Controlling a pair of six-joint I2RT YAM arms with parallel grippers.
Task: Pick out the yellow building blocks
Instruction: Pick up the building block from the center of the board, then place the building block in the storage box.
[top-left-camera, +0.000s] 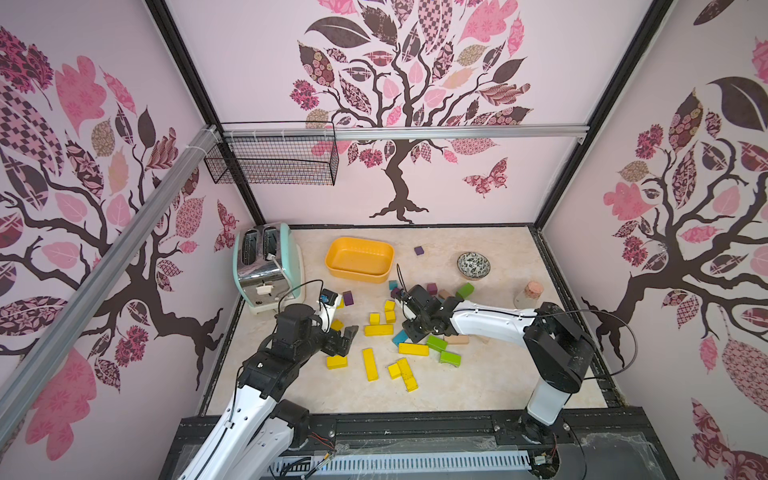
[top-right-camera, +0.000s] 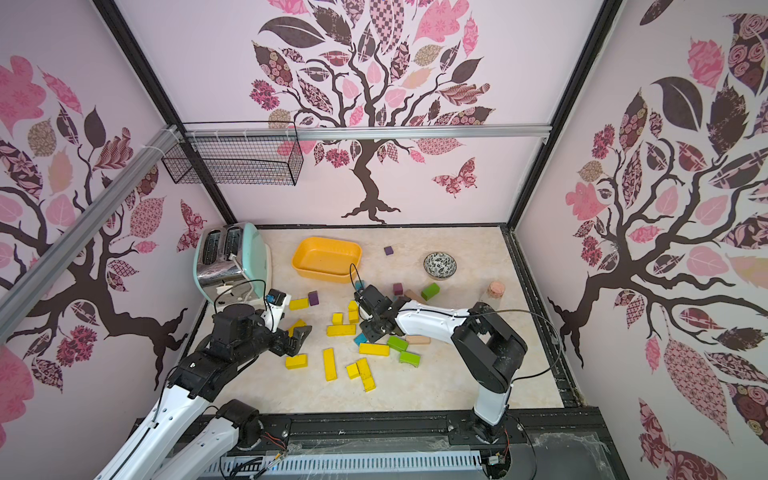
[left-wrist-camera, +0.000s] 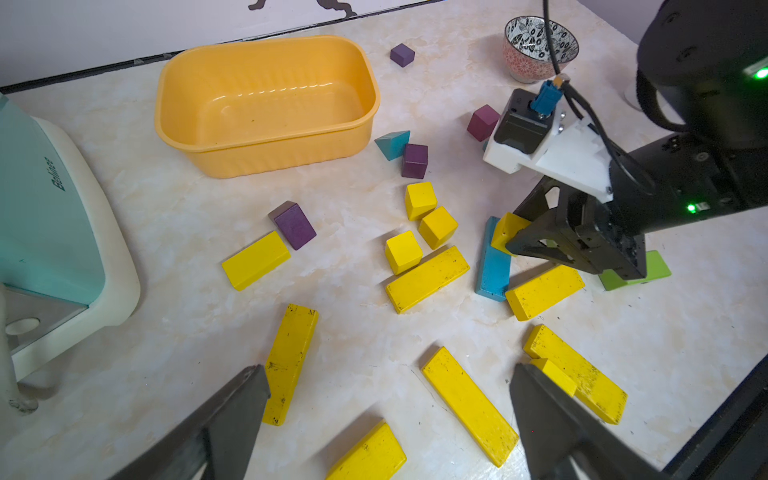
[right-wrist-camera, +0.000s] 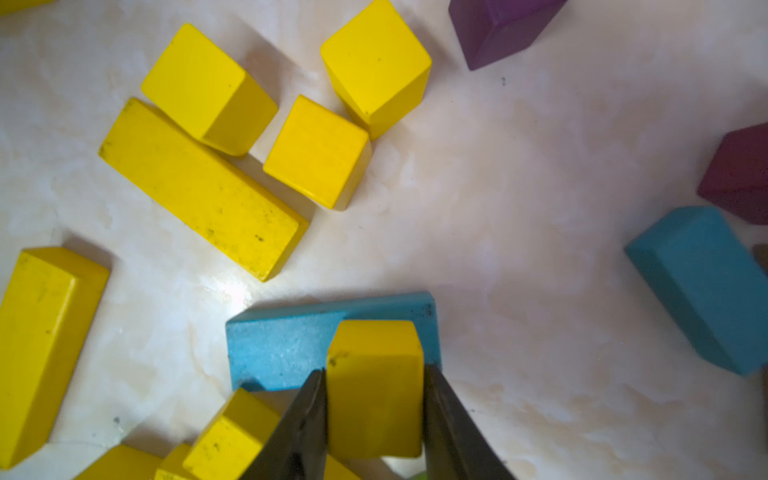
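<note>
The right pincer (right-wrist-camera: 374, 372) is clenched on a small yellow block (right-wrist-camera: 374, 411), with 1 finger flat against each side. This block hangs over a flat blue plank (right-wrist-camera: 282, 345); whether the 2 touch cannot be told. In both top views the grip sits on the robot's side of the orange-yellow tub (top-left-camera: 359, 255), a little to the tub's right.

The left pincer (left-wrist-camera: 385, 370) is released, its jaws spread wide with nothing between them. It hovers above the tabletop (top-left-camera: 478, 386), also on the robot's side of the tub but farther from it than the right one.

The other yellow building blocks all lie on the tabletop on the robot's side of the tub.
- Nearest the tub, 3 cubes (top-left-camera: 389, 305) cluster beside a bar (top-left-camera: 378, 330).
- Farther from the tub lie 4 long bars (top-left-camera: 369, 364), 1 of them with a small block (top-left-camera: 394, 370) against it.
- A short bar (top-left-camera: 336, 362) lies just under the left pincer.
- Another stubby bar (top-right-camera: 299, 304) lies beside a purple block (top-right-camera: 313, 298), off the tub's near left corner.

A mint toaster (top-left-camera: 268, 266) stands to the tub's left and a patterned bowl (top-left-camera: 473, 264) to its right. Green blocks (top-left-camera: 450, 357) lie on the robot's side of the tub, to its right.
</note>
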